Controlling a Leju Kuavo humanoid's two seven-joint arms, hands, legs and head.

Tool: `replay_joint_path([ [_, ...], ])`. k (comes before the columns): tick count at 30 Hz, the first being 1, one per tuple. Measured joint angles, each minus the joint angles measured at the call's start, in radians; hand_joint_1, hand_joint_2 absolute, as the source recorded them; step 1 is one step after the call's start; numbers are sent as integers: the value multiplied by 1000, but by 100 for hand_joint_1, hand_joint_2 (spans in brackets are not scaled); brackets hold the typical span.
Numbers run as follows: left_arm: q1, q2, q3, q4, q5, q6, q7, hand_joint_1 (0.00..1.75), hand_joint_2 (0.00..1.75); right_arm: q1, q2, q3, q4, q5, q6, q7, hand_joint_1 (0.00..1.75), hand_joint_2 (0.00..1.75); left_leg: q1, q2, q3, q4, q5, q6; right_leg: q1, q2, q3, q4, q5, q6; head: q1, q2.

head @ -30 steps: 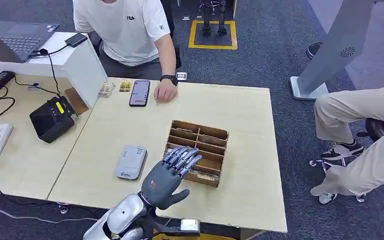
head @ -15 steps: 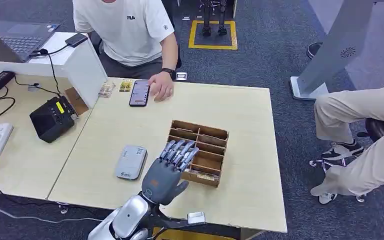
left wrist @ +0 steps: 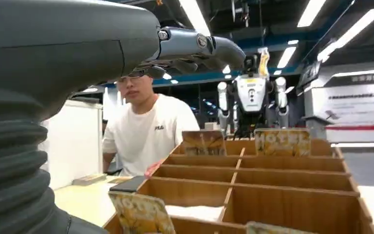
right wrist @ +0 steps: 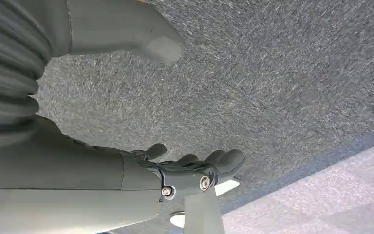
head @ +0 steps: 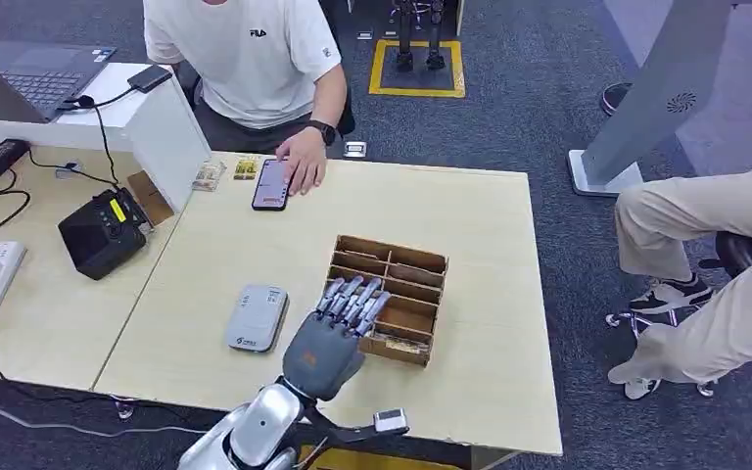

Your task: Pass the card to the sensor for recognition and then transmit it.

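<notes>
Left hand: the left hand (head: pixel 331 338) is held above the near left corner of the wooden divider box (head: pixel 389 298), fingers (head: pixel 354 298) stretched out together over the box, nothing gripped.
Right hand: the right hand (right wrist: pixel 126 180) is seen in its wrist view hanging over grey carpet (right wrist: pixel 282 78), thumb apart from the lightly curled fingers, nothing held.
Cards: patterned yellow cards (left wrist: pixel 140 212) are stood upright in the box compartments; two more (left wrist: pixel 204 142) are seen at the far row in the left wrist view.
Sensor: a flat grey card reader (head: pixel 257 316) lies on the table (head: pixel 480 225), just left of the left hand and apart from the box.
Person: a person in a white shirt (head: pixel 250 54) is seated at the far edge, one hand (head: pixel 303 164) resting on a phone (head: pixel 270 183).
Further out: a black device (head: pixel 103 231) sits at the left beside a white partition (head: pixel 162 127).
</notes>
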Motion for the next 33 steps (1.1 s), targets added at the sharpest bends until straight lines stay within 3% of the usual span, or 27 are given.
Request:
replay_joint_path([
  [15, -9, -21, 12, 76, -2, 20, 51, 0, 175, 1, 0, 0, 0, 3, 0, 12, 0, 175, 0, 0, 0, 0, 0, 0, 0, 0, 0, 0, 0, 0, 0, 0],
  [18, -8, -28, 30, 92, -2, 43, 66, 14, 175, 1, 0, 0, -1, -3, 0, 5, 0, 175, 0, 0, 0, 0, 0, 0, 0, 0, 0, 0, 0, 0, 0, 0],
  [25, -5, -54, 97, 123, -5, 126, 107, 19, 175, 2, 0, 0, -7, -3, 0, 21, 0, 175, 0, 0, 0, 0, 0, 0, 0, 0, 0, 0, 0, 0, 0, 0],
  [33, 2, -76, 150, 144, -8, 134, 107, 23, 175, 2, 0, 0, -8, -20, 0, 3, 0, 175, 0, 0, -1, 0, 0, 0, 0, 0, 0, 0, 0, 0, 0, 0],
])
